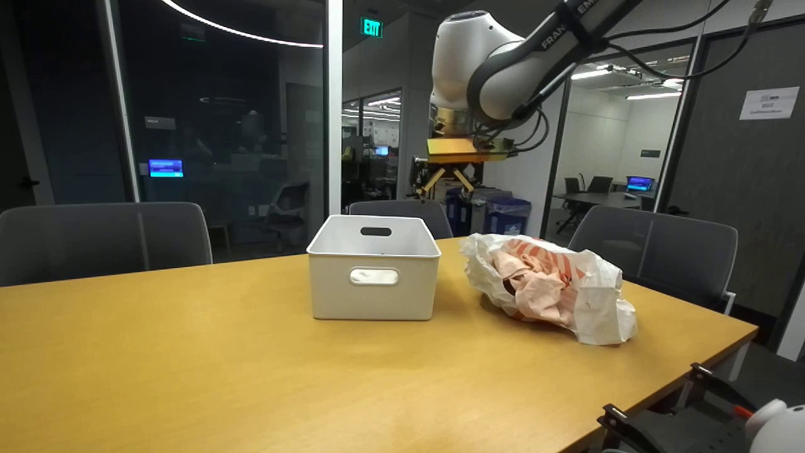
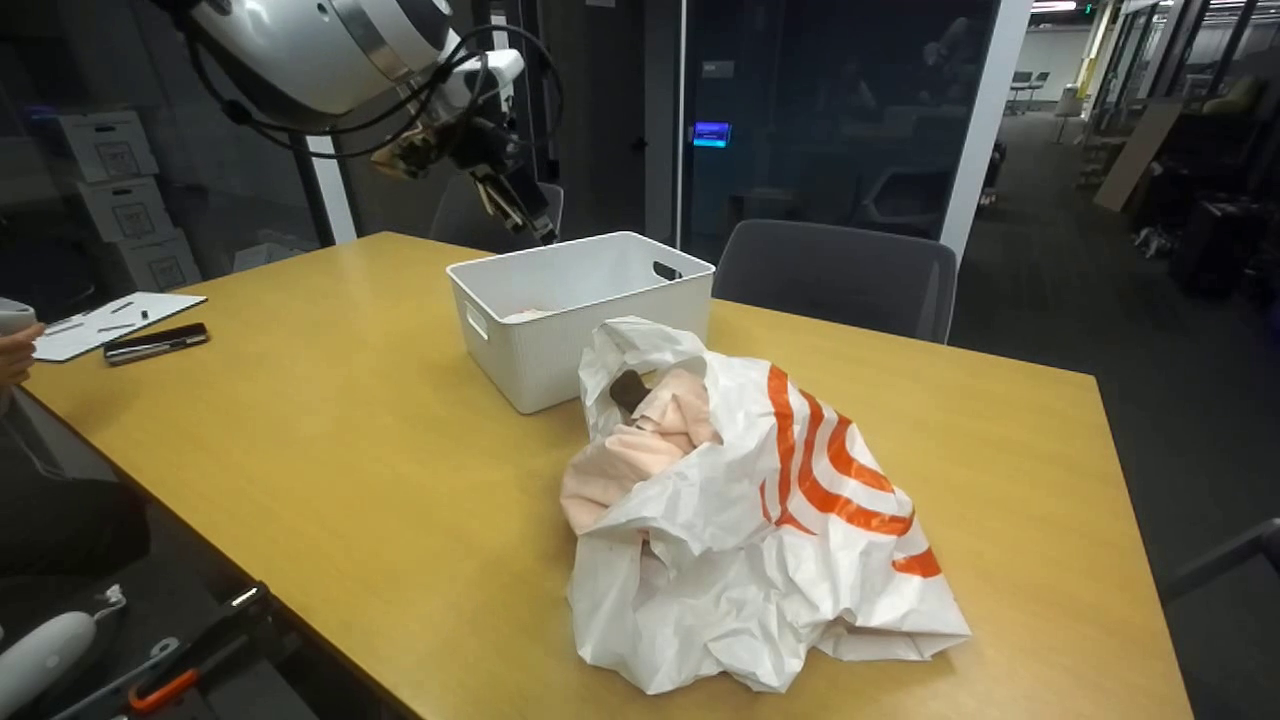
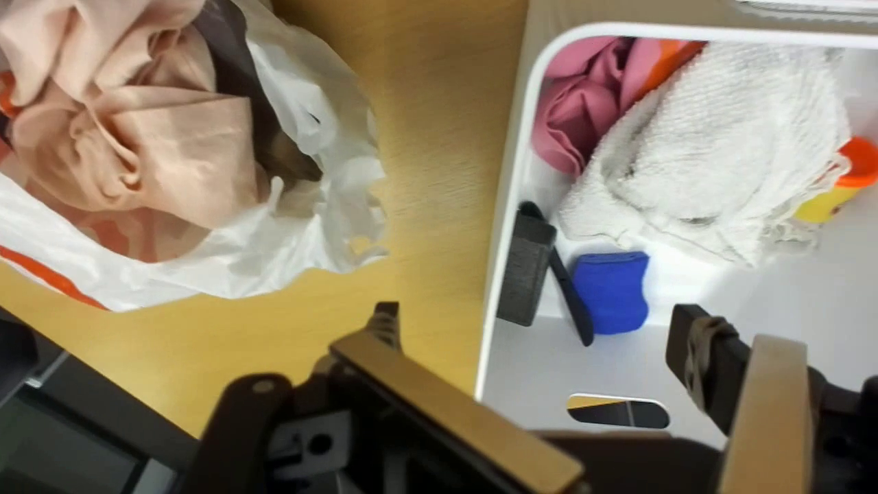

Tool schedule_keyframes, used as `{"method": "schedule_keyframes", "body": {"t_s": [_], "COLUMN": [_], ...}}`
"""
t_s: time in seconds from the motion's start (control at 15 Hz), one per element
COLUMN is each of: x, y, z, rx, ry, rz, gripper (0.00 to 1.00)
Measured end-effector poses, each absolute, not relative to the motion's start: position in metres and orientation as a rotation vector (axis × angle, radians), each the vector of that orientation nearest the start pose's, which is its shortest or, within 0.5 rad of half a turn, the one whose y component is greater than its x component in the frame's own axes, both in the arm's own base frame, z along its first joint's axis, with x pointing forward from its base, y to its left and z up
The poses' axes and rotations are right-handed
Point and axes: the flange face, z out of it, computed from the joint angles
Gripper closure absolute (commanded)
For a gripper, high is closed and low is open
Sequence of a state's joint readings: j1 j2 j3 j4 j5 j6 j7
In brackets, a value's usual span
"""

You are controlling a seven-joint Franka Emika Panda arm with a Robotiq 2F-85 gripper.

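Hovering empty, jaws spread wide, the claw (image 3: 538,329) looks kinda sketchy: the white bin (image 3: 528,370) fills the wrist view's right side, so lowering off-centre could catch an edge and shove the whole thing.

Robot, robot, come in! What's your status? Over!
Pincer open, empty, raised near white bin. White cloth and blue piece inside. Possible obstacle: crumpled bag partly wrapping peach cloth.

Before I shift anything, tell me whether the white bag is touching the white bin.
Apart. The wrist view shows a strip of tabletop running between the crumpled edge of the white bag and the side of the white bin.
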State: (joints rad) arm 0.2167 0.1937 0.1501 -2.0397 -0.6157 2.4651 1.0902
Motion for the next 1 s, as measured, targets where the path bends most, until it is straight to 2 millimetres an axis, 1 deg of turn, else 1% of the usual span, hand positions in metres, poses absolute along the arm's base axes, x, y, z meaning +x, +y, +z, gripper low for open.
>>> {"method": "schedule_keyframes", "body": {"t_s": [0.2,0.4,0.6,0.73,1.0], "x": [0.596,0.626,0.65,0.664,0.681], "y": [0.237,0.251,0.259,0.263,0.272], "z": [0.377,0.366,0.343,0.321,0.284], "rx": [-3.188,-3.197,-3.205,-3.22,-3.225], "ry": [0.3,0.172,0.088,0.04,-0.086], "rz": [-0.588,-0.435,-0.267,-0.17,-0.082], "gripper": [0.0,0.0,0.0,0.0,0.0]}}
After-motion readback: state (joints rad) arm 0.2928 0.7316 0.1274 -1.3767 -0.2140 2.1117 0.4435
